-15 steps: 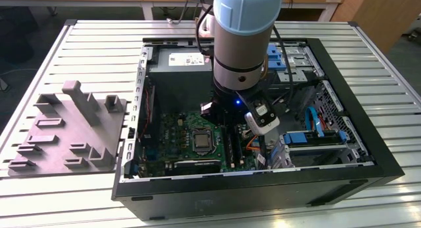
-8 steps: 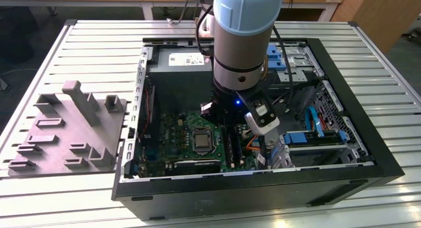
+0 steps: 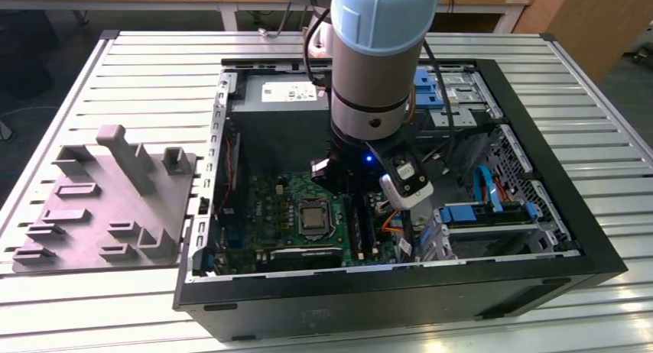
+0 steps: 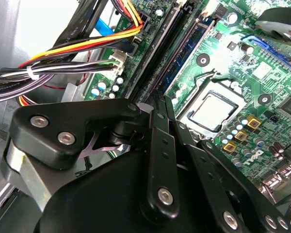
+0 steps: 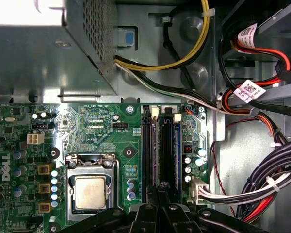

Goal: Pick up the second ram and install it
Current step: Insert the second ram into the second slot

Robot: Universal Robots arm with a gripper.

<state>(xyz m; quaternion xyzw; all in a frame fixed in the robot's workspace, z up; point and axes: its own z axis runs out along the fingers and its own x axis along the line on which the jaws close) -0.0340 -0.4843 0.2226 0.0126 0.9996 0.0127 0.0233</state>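
Observation:
My gripper [image 3: 350, 204] reaches down into the open computer case, over the memory slots of the green motherboard [image 3: 290, 204]. In both wrist views its black fingers [image 4: 158, 141] lie close together, shut, with the tips [image 5: 158, 190] at the near end of the long black slots [image 5: 150, 145]. A thin bluish-green ram stick [image 4: 186, 58] stands on edge in the slot beside the tips; it appears as a blue strip [image 5: 168, 145] in the first wrist view. I cannot tell whether the tips touch a stick or whether this one is the second ram.
The processor socket [image 5: 90, 189] lies beside the slots. Cable bundles [image 5: 262, 189] hang along the case wall, and yellow and orange wires [image 4: 87, 43] run close by. The power supply [image 3: 281, 101] and blue drive brackets [image 3: 475, 213] fill the case. A grey fixture [image 3: 102, 208] rests on the exterior view's left.

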